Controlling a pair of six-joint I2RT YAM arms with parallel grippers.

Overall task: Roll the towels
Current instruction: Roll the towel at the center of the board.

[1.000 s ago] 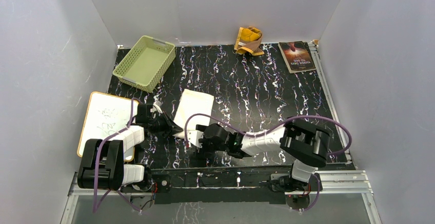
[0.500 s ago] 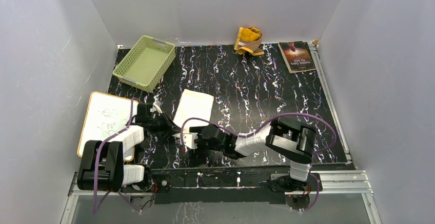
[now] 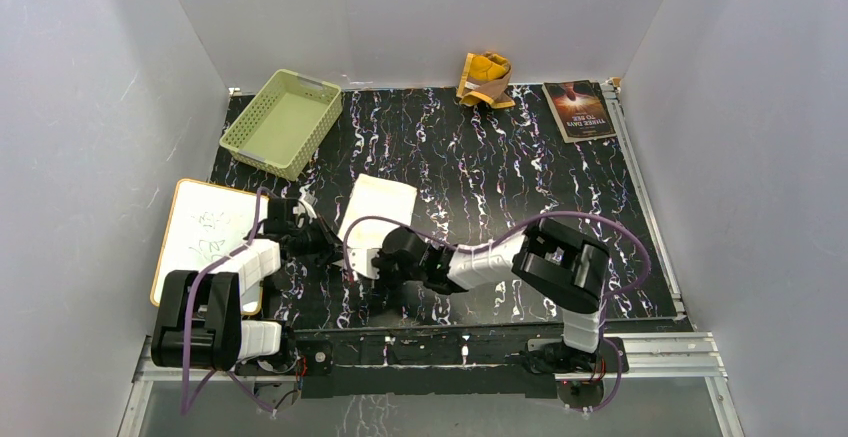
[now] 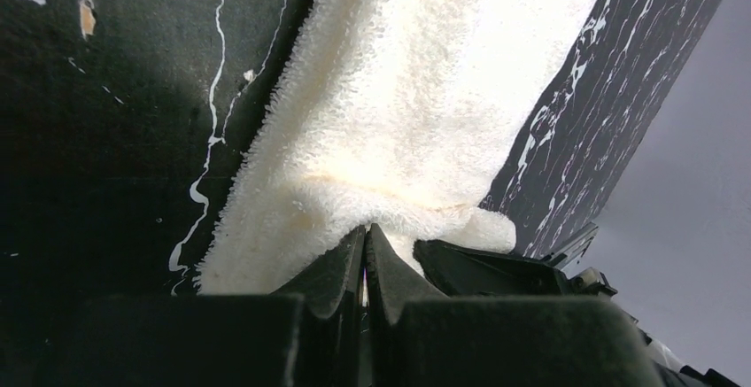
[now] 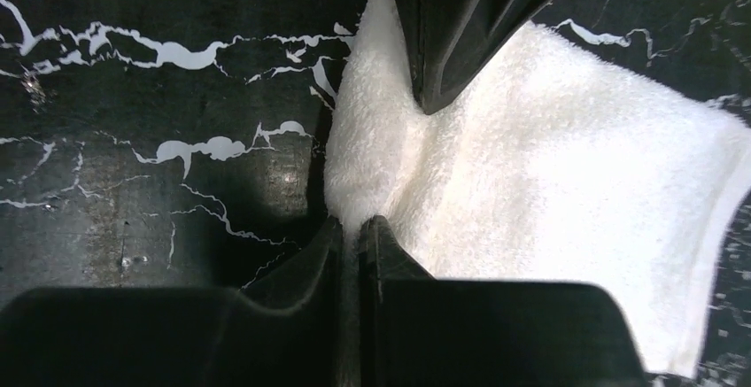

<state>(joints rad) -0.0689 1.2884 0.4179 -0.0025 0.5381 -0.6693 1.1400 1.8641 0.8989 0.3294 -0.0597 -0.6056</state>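
The cream-white towel (image 3: 379, 204) lies flat on the black marbled table (image 3: 520, 187), just ahead of both arms. My left gripper (image 4: 365, 230) is shut on the towel's (image 4: 425, 95) near edge, which bunches up over its tips. My right gripper (image 5: 354, 224) is shut on the same edge of the towel (image 5: 549, 166), close beside the left one. The left gripper's dark fingers (image 5: 447, 42) show at the top of the right wrist view. The mustard-yellow towel (image 3: 485, 79) sits crumpled at the back edge, far from both grippers.
A pale green basket (image 3: 282, 122) stands at the back left. A whiteboard (image 3: 203, 237) lies along the left edge beside the left arm. A dark-covered book (image 3: 578, 109) lies at the back right. Grey walls close in three sides.
My right gripper has moved left to the cream towel's near edge and closed on it. The left gripper has stayed shut on the towel.
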